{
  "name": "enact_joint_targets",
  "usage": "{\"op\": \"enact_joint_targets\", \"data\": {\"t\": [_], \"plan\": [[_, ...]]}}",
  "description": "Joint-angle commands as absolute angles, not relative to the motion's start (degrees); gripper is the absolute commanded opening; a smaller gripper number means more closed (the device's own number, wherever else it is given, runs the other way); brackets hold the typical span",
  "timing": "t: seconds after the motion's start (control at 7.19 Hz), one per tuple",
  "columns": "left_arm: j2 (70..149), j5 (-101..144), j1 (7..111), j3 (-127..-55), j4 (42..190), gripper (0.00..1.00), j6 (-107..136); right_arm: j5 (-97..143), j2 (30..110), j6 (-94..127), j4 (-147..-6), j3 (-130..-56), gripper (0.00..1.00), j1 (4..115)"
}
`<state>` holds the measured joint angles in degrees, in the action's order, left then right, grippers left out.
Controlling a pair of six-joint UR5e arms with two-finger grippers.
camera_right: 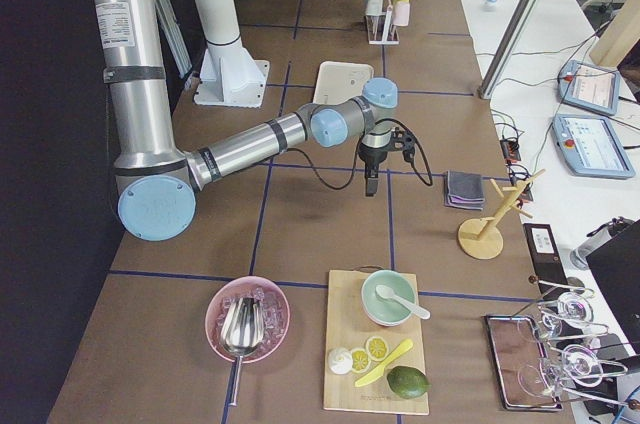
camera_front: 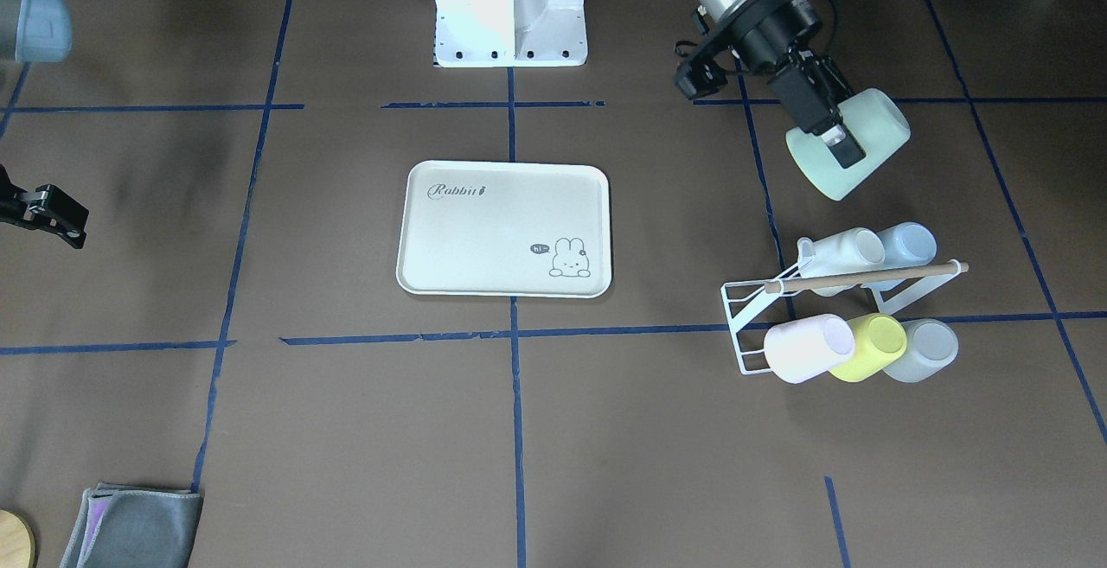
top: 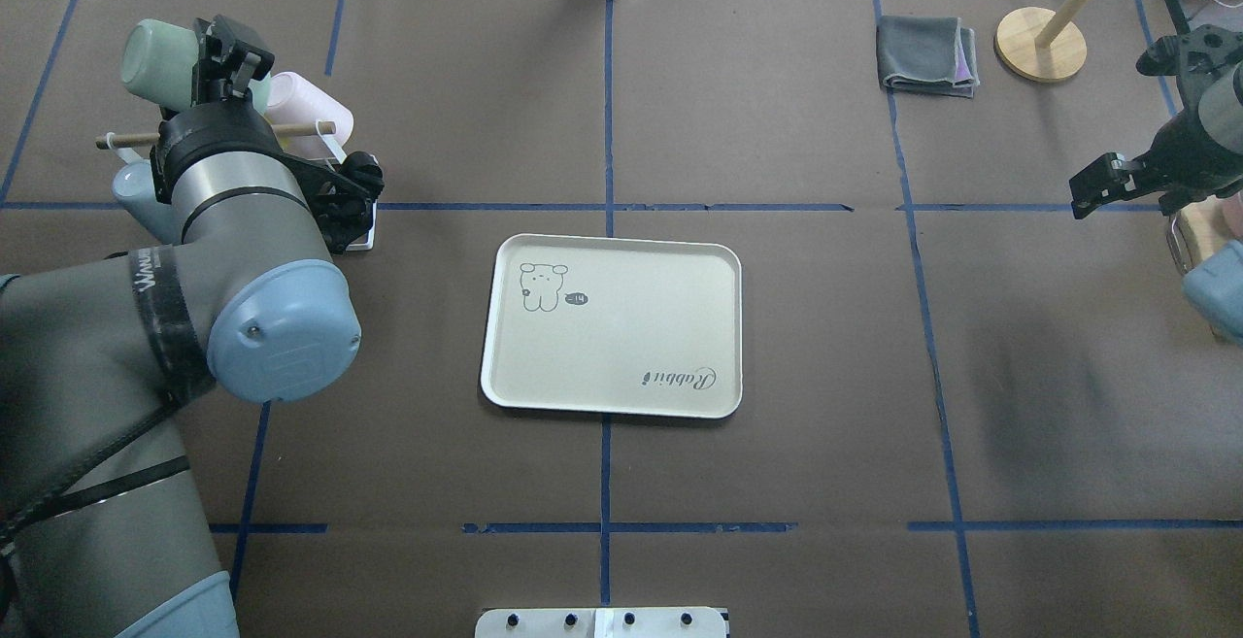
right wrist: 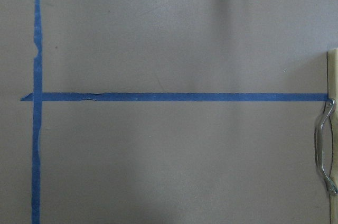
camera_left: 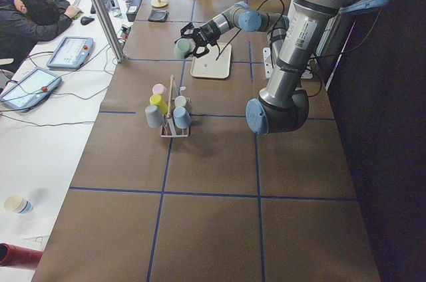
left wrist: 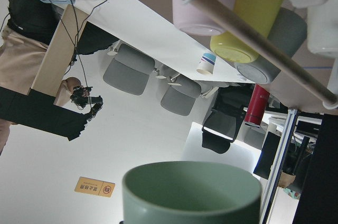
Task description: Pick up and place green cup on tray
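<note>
Left gripper (camera_front: 843,146) clenched on green cup (camera_front: 878,123), upper right of the frame.
I see it tilted, well apart from the tray (camera_front: 484,235).

Your desk (top: 777,114) is covered in brown paper and marked into a grid with blue tape lines (top: 607,483). Along its edge stands an aluminium post (camera_left: 100,9). Beside it a white bench (camera_left: 40,136) holds two tablets (camera_left: 70,52), with a person in black (camera_left: 30,16) leaning on it. Beyond are grey office chairs (left wrist: 127,73) on a pale floor (left wrist: 132,145), evenly lit.
</note>
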<state>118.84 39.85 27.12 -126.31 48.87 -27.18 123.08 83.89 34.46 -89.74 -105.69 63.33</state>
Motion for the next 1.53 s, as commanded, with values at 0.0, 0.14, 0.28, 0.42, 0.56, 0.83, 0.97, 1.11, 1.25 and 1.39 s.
{"op": "enact_joint_targets", "data": {"t": [0.0,0.14,0.28,0.42,0.56,0.83,0.97,1.11,1.25,1.39], "plan": [[118.92,51.10,27.07,-127.44,60.13,0.51,-11.39,123.05,83.85,34.45,-89.74,-105.73,1.00,63.72],[118.83,53.50,26.98,-127.27,65.60,0.47,-5.51,123.05,83.85,34.54,-89.74,-105.82,1.00,63.81],[118.31,56.40,26.63,-126.40,70.87,0.42,2.03,123.05,83.85,34.54,-89.74,-105.82,1.00,63.90],[118.39,59.30,26.37,-124.47,77.19,0.42,7.07,123.05,83.85,34.54,-89.74,-105.82,1.00,64.16],[118.13,62.02,25.93,-121.76,85.09,0.42,11.12,123.05,83.85,34.54,-89.74,-105.82,1.00,64.16],[116.90,64.85,24.27,-118.67,98.37,0.41,17.27,123.05,83.85,34.54,-89.74,-105.82,1.00,64.16],[116.89,65.04,22.52,-114.56,108.10,0.39,21.75,123.05,83.85,34.54,-89.74,-105.82,1.00,64.16],[116.89,65.04,21.11,-109.21,118.02,0.39,25.54,122.96,83.85,34.54,-89.74,-105.82,1.00,64.25],[116.89,65.04,20.57,-104.38,128.39,0.39,29.06,122.96,83.85,34.54,-89.74,-105.82,1.00,64.34],[116.89,65.13,19.96,-101.11,137.11,0.39,30.83,122.96,83.85,34.54,-89.74,-105.82,1.00,64.34]]}}
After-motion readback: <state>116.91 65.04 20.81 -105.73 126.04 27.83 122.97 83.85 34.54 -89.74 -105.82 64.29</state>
